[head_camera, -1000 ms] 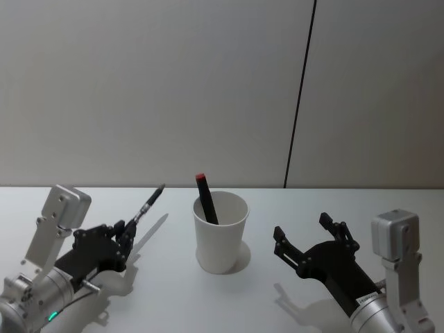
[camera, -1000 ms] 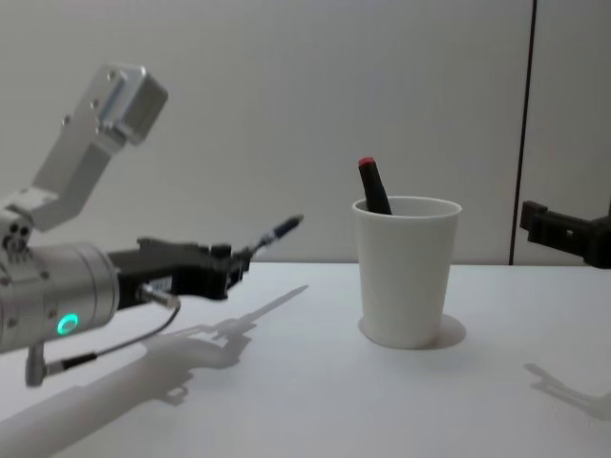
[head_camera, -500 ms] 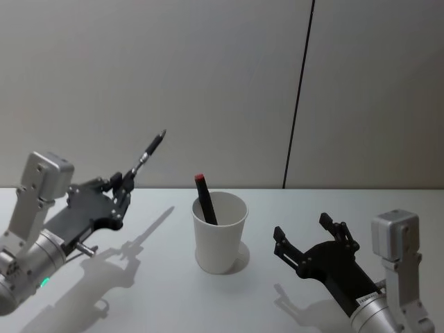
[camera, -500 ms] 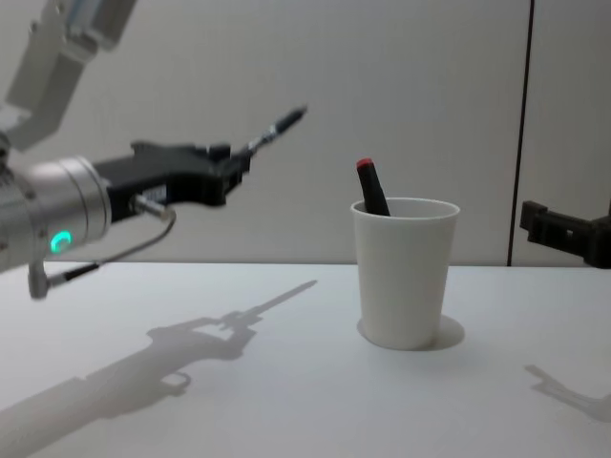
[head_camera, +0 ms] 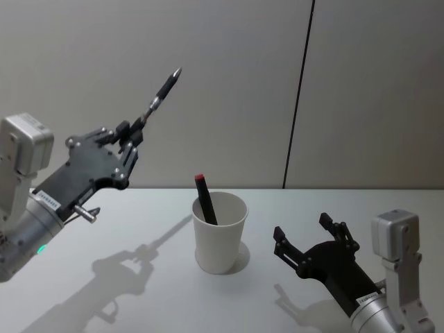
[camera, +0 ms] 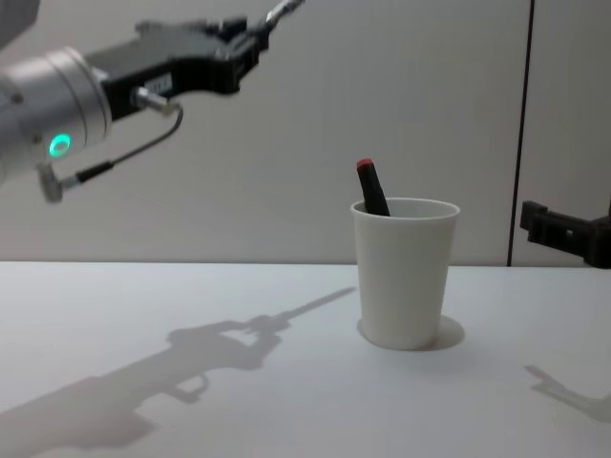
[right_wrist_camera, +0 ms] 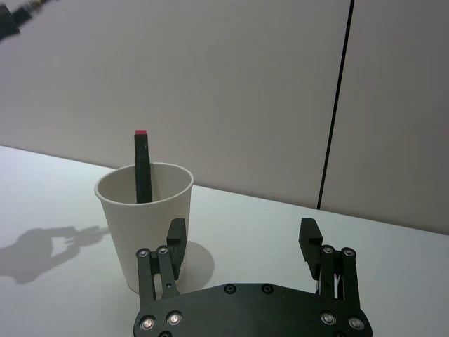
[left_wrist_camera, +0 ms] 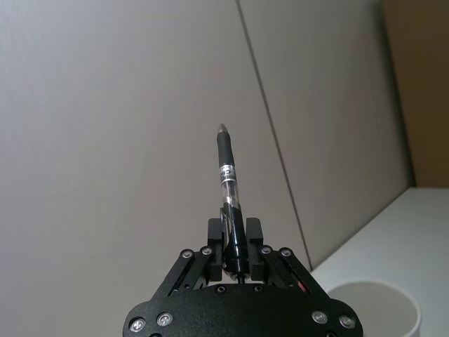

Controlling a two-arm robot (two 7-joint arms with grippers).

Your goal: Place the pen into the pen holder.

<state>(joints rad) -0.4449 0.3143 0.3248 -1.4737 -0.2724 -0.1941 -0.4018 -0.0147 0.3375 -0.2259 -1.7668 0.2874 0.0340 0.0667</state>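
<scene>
— Left gripper [head_camera: 129, 133]?

— Hangs high on the left, well above the table [head_camera: 139, 229]. Pinched tight on the lower end of a black pen [head_camera: 159, 98], tip pointing up and to the right, against the far wall [head_camera: 208, 62].

— And the paper cup [head_camera: 220, 239]?

— Stands upright near the middle of the table, to the right of the held pen and well below it. Holds a red-capped pen [head_camera: 205, 201], leaning toward the left rim, cap sticking out above it.

— Right gripper [head_camera: 302, 227]?

— Sits low on the right, near the cup but apart from it. Spread wide, nothing between the fingers.
</scene>
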